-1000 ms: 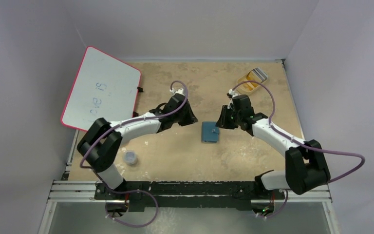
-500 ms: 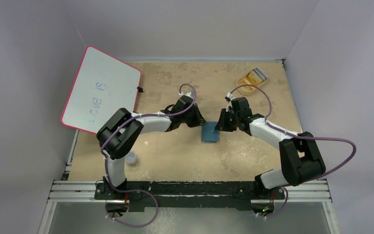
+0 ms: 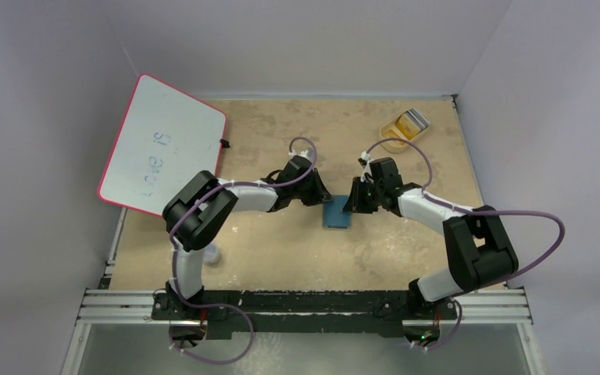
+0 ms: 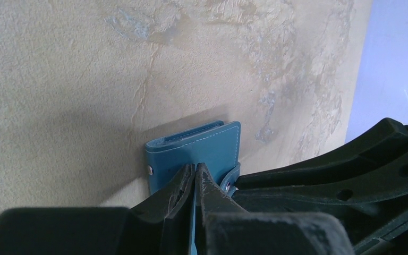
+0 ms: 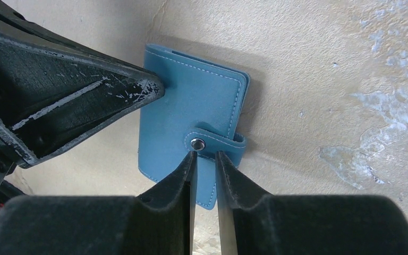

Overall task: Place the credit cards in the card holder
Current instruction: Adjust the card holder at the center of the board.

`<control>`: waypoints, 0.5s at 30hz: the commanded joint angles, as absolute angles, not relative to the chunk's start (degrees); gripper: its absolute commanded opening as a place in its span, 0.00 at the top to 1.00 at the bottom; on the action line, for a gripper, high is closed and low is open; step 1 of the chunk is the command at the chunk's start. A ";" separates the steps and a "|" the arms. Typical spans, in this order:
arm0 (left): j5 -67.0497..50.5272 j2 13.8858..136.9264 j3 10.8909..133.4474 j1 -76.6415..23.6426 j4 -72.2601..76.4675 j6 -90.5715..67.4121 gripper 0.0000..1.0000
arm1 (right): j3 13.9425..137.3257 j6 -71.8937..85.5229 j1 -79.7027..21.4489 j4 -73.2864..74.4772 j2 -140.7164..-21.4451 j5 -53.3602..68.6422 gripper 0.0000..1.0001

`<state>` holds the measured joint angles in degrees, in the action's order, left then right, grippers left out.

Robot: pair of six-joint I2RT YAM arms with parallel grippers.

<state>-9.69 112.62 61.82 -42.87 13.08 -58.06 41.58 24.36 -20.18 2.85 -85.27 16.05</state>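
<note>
The card holder [image 3: 337, 213] is a closed blue wallet lying flat mid-table, its snap strap [image 5: 215, 144] fastened. It also shows in the left wrist view [image 4: 191, 146]. My left gripper [image 3: 324, 198] is shut, and its tips [image 4: 195, 168] rest on the wallet's cover with nothing between them. My right gripper [image 3: 349, 205] has a narrow gap between its jaws. Its tips [image 5: 204, 154] sit at the strap beside the snap, holding nothing. The credit cards [image 3: 405, 122], orange-yellow and grey, lie in a beige tray [image 3: 389, 141] at the back right.
A pink-rimmed whiteboard [image 3: 164, 144] leans at the back left. A small round clear cap [image 3: 211, 252] lies by the left arm's base. The two grippers face each other across the wallet, nearly touching.
My left arm has swung right and brought its shut gripper onto the wallet. My right gripper has come down to the strap. The wallet has not moved.
</note>
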 commanded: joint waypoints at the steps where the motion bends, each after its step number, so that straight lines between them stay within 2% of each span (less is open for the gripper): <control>1: -9.94 113.14 63.73 -42.85 16.26 -58.80 0.96 | 42.43 23.37 -20.03 2.52 -84.73 16.48 0.79; 15: -7.51 113.29 63.56 -43.09 14.51 -58.09 0.96 | 43.79 23.75 -20.02 2.68 -84.76 17.81 0.82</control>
<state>-9.34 112.73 61.82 -42.89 13.28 -58.06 41.60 24.36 -20.18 2.70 -85.56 16.21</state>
